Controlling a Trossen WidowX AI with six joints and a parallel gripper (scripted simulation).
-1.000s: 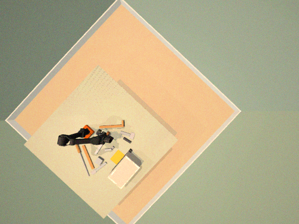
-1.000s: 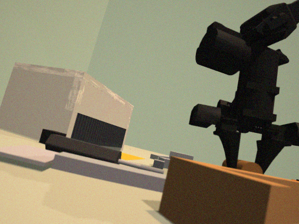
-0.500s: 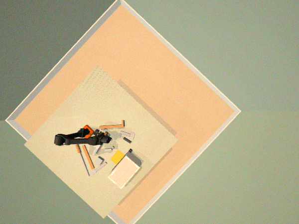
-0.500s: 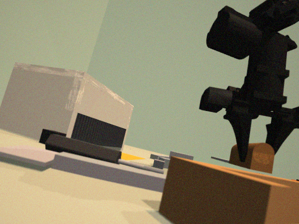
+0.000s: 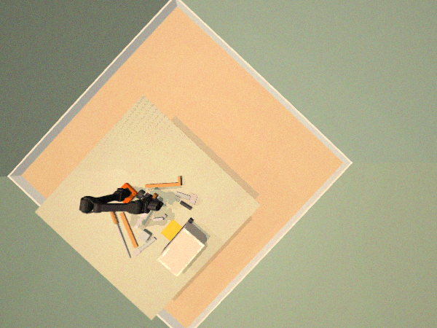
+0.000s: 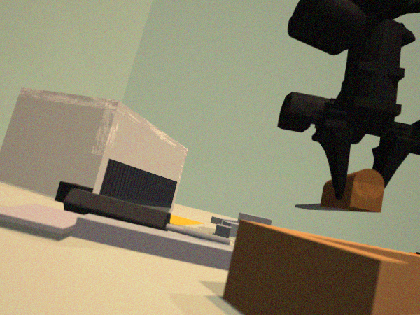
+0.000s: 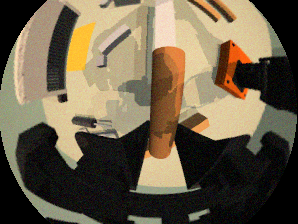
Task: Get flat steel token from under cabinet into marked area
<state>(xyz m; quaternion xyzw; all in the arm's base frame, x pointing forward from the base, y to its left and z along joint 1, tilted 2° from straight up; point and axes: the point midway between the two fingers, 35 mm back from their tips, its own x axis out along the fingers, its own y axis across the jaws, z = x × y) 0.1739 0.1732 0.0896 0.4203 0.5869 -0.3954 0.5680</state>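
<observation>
Pincer (image 6: 360,189) gripping an orange-handled flat-bladed tool (image 6: 353,190) above the bench (image 5: 91,233).

The dark pincer is clamping partly closed on the tool's rounded, matte orange handle, holding it clear of the bench surface; in the wrist view a pale flat blade (image 7: 164,16) is extending from the handle toward 12 o'clock. From the top, the pincer is hovering over a scatter of grey and orange tools, with the pale boxy cabinet (image 5: 180,251) at about 5 o'clock from it and the yellow marked area (image 5: 171,229) just before the cabinet. Open bench is stretching toward 12 o'clock. The cabinet's dark ribbed vent slots (image 6: 138,187) are facing the exterior camera; whether the token is lying behind them cannot be told.
</observation>
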